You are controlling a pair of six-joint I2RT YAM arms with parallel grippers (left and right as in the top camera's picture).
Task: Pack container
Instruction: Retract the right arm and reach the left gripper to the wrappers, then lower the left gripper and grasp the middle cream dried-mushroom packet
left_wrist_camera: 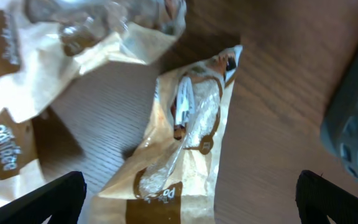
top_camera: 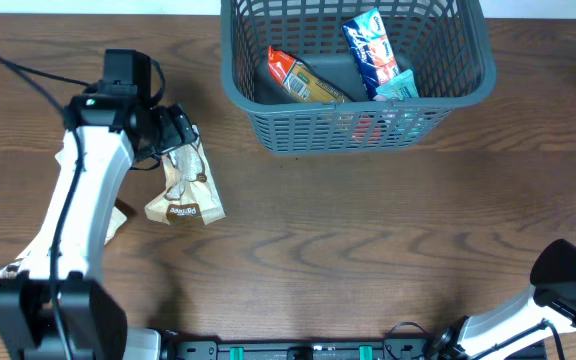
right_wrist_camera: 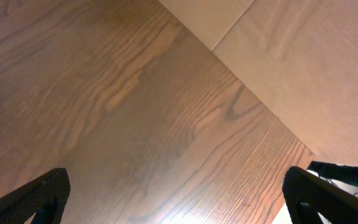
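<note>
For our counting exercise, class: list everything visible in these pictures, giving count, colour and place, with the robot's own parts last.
basket: one, dark grey, far middle of the table
orange packet: one, orange and yellow, inside the basket
blue packet: one, blue and white, inside the basket
teal packet: one, teal, inside the basket
tan packets: at least two, tan and brown, table's left side
table: one, brown wood
left tool: one, black fingers, open above a tan packet
right tool: one, black fingers, open above bare table
</note>
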